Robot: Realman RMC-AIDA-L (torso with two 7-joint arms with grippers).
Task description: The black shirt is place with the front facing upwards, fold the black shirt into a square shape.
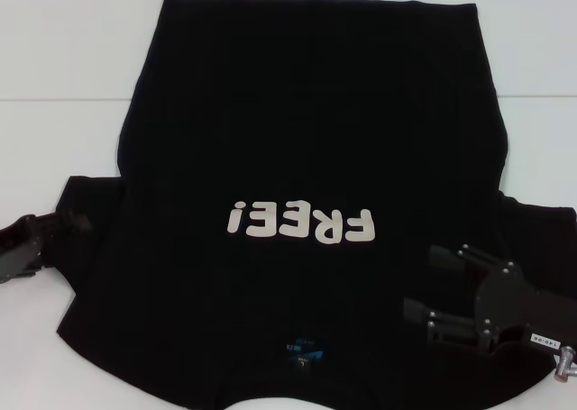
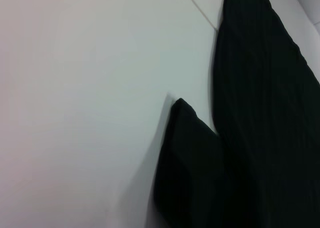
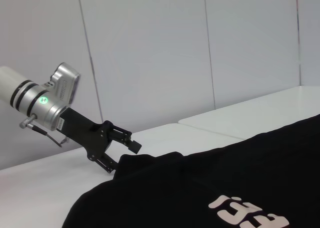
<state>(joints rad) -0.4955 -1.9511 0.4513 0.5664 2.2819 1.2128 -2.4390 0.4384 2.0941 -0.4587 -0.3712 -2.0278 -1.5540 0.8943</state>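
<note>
Head view shows the black shirt (image 1: 306,158) spread flat, print up, collar nearest the robot: no fold made yet, everything left to do. Left gripper (image 1: 65,223) sits at the sleeve edge, fingers open, holding nothing. Right gripper (image 1: 431,282) hovers spread wide, released, with the shirt's shoulder directly beneath its fingers.

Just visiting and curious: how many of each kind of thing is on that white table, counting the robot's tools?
Black shirt: 1
Robot tools: 2, the left tool at one sleeve, the right tool open over the shirt's other side
White table: 1
Total: 4
</note>
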